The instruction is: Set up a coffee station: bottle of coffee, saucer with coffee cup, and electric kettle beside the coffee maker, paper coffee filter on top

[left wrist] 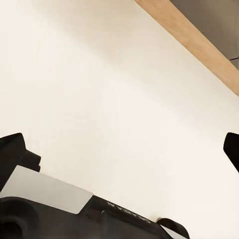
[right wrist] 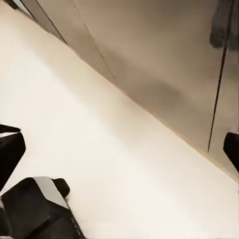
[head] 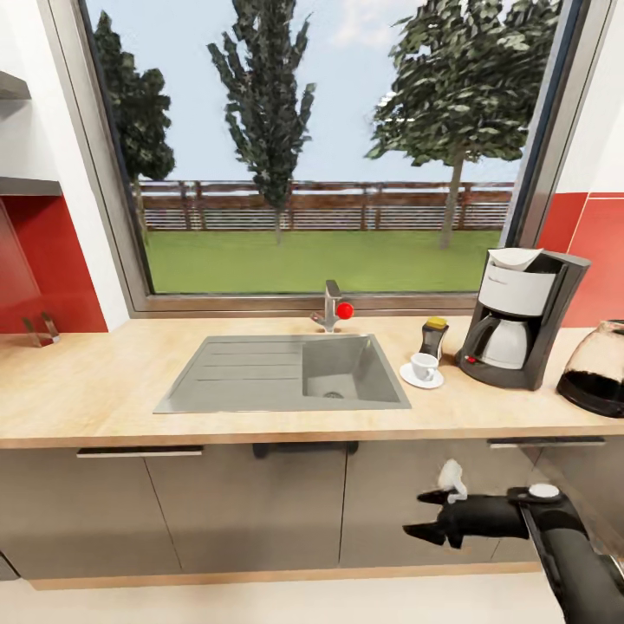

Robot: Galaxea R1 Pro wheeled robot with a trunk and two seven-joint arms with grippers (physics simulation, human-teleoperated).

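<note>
little could be read anywhere. the bottle of coffee [head: 434, 336] had a label too small and blurred to make out, and the left gripper [left wrist: 119, 149] body carried faint printed lettering that was only partly legible in the left wrist view.

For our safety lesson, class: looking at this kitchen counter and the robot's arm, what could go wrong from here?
1. The right claw hangs open below the kitchen countertop edge. Lifting it straight up might strike that edge.
2. The coffee cup on its saucer, the bottle of coffee and the coffee maker stand close together. A reach there may knock one over, perhaps into the sink.
</note>
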